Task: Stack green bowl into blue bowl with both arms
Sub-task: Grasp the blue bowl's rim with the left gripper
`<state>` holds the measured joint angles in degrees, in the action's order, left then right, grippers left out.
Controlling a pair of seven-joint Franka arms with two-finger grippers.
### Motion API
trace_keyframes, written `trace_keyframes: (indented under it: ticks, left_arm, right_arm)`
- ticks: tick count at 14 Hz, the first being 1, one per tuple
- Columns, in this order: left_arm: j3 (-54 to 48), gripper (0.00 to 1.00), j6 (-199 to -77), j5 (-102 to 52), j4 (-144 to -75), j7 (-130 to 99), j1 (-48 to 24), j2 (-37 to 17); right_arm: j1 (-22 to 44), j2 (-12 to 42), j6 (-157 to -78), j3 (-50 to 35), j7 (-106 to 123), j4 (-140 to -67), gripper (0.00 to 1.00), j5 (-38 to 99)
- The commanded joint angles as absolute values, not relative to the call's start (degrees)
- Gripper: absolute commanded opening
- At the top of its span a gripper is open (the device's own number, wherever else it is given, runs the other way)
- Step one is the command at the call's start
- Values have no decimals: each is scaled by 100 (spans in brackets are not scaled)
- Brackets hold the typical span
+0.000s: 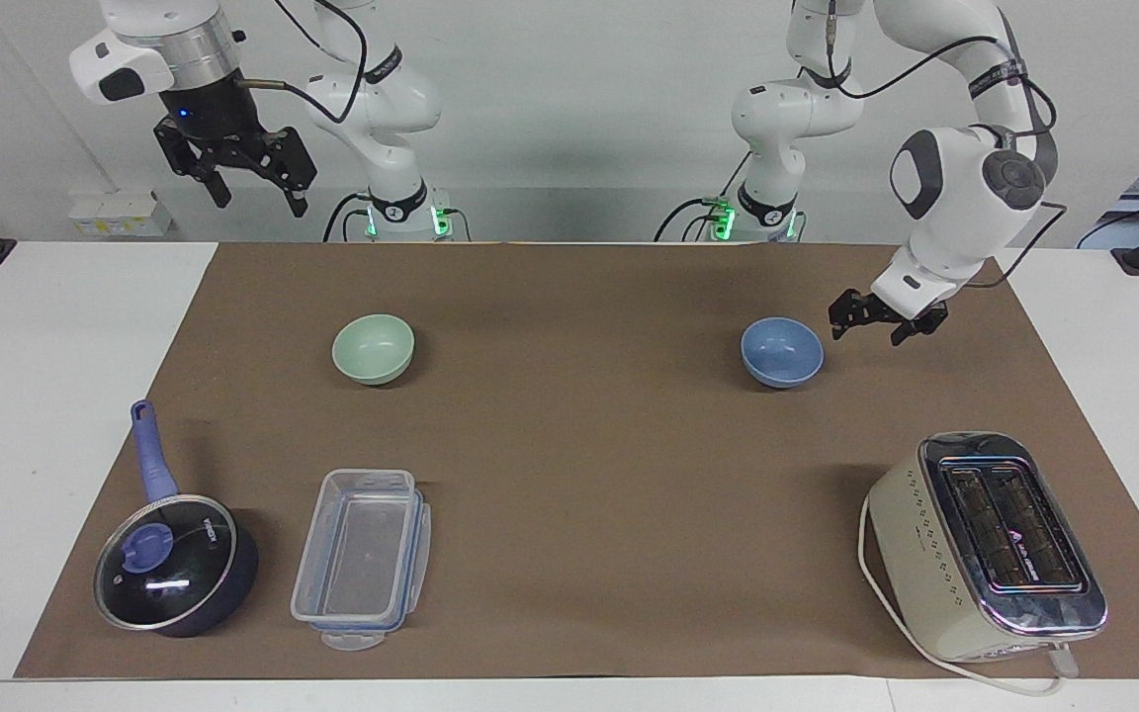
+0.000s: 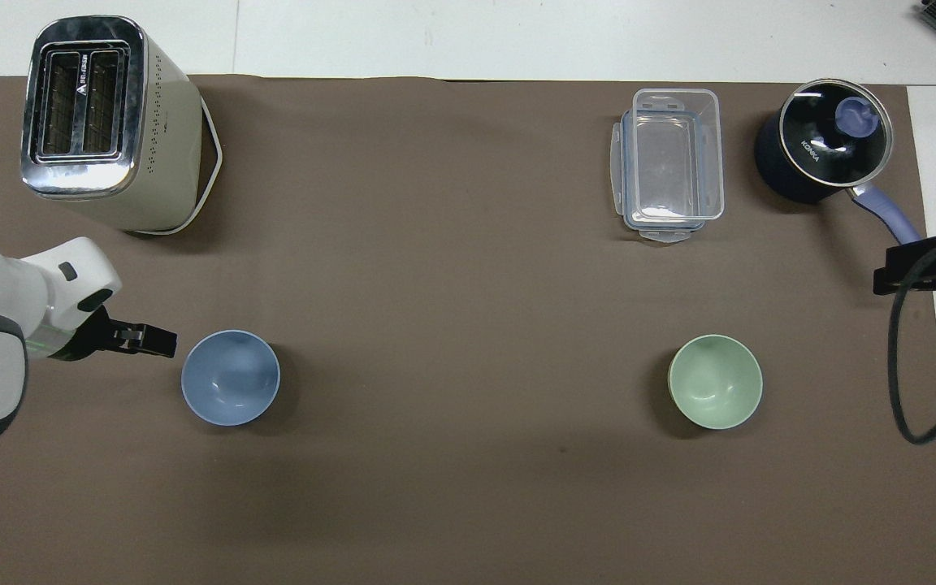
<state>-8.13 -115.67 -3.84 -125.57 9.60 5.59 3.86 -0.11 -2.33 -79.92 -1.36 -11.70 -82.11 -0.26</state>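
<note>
The left gripper (image 1: pixel 868 328) hangs low just beside the blue bowl (image 1: pixel 781 351), fingers spread, holding nothing. The blue bowl sits toward the left arm's end of the table; the green bowl (image 1: pixel 373 348) sits toward the right arm's end. The right gripper (image 1: pixel 251 188) waits raised above the right arm's end of the table, fingers spread, empty.

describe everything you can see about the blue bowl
The blue bowl is small, round and light periwinkle, smooth and glossy like plastic or glazed ceramic. It sits upright and empty on the brown mat, toward the left arm's end of the table, nearer to the robots than the toaster. Nothing rests in it. The left gripper is close beside its rim, fingers apart, not touching it.
</note>
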Motion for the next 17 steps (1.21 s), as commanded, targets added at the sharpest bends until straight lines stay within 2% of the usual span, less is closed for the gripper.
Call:
trace_keyframes:
  ticks: [1, 5, 6, 7, 8, 13, 17]
  left_arm:
    - [-765, 100, -12372, -536, -13357, 1072, 238, 571]
    - [-765, 100, -12822, -545, -13771, 1063, -17, 501]
    - [-756, 77, -12893, -545, -13859, 1063, -35, 510]
    - [-756, 27, -12885, -545, -13878, 1072, -35, 501]
    - [-756, 0, -12859, -545, -13869, 1090, -18, 501]
    - [-747, 0, -12508, -554, -13562, 1248, 97, 413]
    - [-756, 0, -11779, -904, -13027, 1178, 62, 527]
  right_arm:
    - [-62, -202, -7989, -158, -1063, -8147, 100, 70]
    - [-62, -211, -7989, -158, -1063, -8147, 100, 79]
    - [-62, -211, -7989, -158, -1063, -8147, 100, 79]
    - [-62, -211, -7989, -158, -1063, -8147, 100, 79]
    - [-62, -211, -7989, -150, -1063, -8147, 100, 79]
    - [-62, -211, -7989, -158, -1063, -8147, 100, 79]
    - [-70, -220, -7989, -149, -1055, -8183, 100, 79]
